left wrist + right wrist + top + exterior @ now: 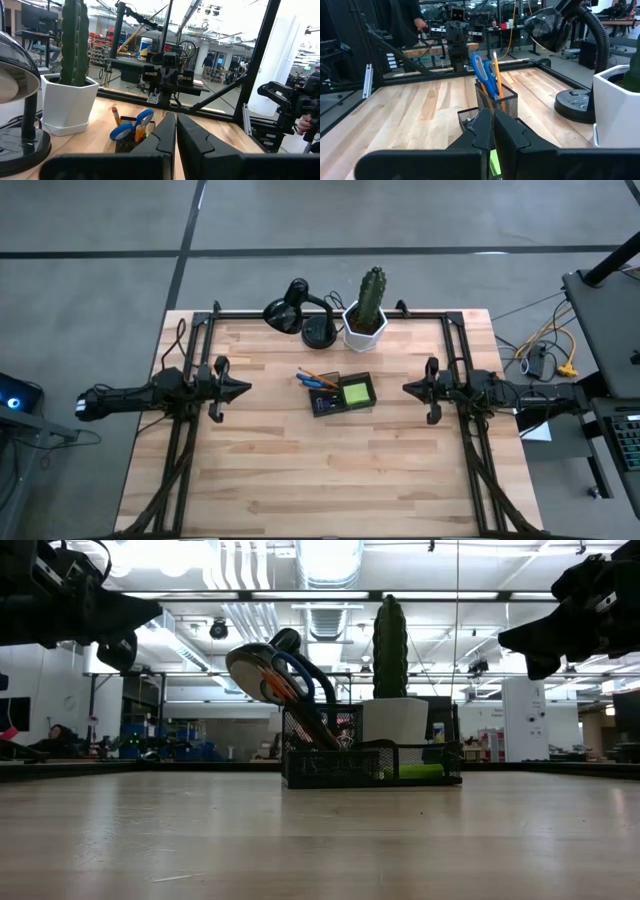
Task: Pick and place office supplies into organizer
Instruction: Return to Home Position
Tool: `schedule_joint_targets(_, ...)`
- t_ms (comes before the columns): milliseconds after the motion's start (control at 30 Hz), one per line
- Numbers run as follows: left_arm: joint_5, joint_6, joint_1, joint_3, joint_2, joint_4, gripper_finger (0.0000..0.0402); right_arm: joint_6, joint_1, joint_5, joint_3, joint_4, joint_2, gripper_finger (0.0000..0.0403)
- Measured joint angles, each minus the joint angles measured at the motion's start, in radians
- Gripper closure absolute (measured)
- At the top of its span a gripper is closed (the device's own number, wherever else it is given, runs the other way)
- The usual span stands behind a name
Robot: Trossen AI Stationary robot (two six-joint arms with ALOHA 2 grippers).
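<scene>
The left gripper (243,388) hangs over the left side of the bench (300,475). Its two dark fingers are drawn together until only a thin seam parts them, and nothing is held between them. The right gripper (408,388) mirrors it over the right side, its fingers pressed flat against each other and likewise empty. Both point inward at the organizer (330,408) and are well apart from it. In the low view both hang well above the bench top.

The organizer is a small rectangular tray of black wire mesh with a taller cup section at one end, standing near the middle of the bench. Blue-handled scissors (482,72) stand in the cup with their smooth oval loops upward, and orange pencils (496,62) lean beside them. A lime-green square sticky pad (356,392) lies flat in the lower compartment on the side nearer the right arm.

Behind the organizer, at the far edge, stands a ribbed green columnar cactus (372,290) in a white hexagonal pot (362,330). Beside it is a glossy black desk lamp (290,312) with a domed shade, a curved neck and a round base. The bench top is pale wooden planking, framed by black metal rails.
</scene>
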Motion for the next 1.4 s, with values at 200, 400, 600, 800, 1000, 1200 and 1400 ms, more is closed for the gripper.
schedule_joint_targets(200, 0.000, 0.000, 0.000, 0.000, 0.000, 0.000, 0.0401, -0.003, 0.000, -0.001, 0.000, 0.000, 0.000, 0.0394)
schedule_joint_targets(400, 0.000, 0.000, 0.000, 0.001, 0.000, 0.000, 0.0402, 0.018, 0.000, -0.001, 0.000, 0.000, 0.000, 0.0394)
schedule_joint_targets(600, 0.000, 0.000, 0.000, 0.002, 0.000, 0.000, 0.0402, 0.042, 0.000, -0.001, 0.000, 0.000, 0.000, 0.0394)
schedule_joint_targets(800, 0.000, 0.000, 0.000, 0.002, 0.000, 0.000, 0.0402, 0.045, 0.000, -0.003, 0.000, 0.000, 0.000, 0.0394)
schedule_joint_targets(1000, 0.000, 0.000, 0.000, 0.002, 0.000, 0.000, 0.0402, 0.045, 0.000, -0.003, 0.000, 0.000, 0.000, 0.0394)
schedule_joint_targets(1200, 0.000, 0.000, 0.000, 0.002, 0.000, 0.000, 0.0402, 0.044, 0.000, -0.003, 0.000, 0.000, 0.000, 0.0394)
schedule_joint_targets(1400, 0.000, 0.000, 0.000, 0.002, 0.000, 0.000, 0.0402, 0.042, 0.000, -0.003, 0.000, 0.000, 0.000, 0.0394)
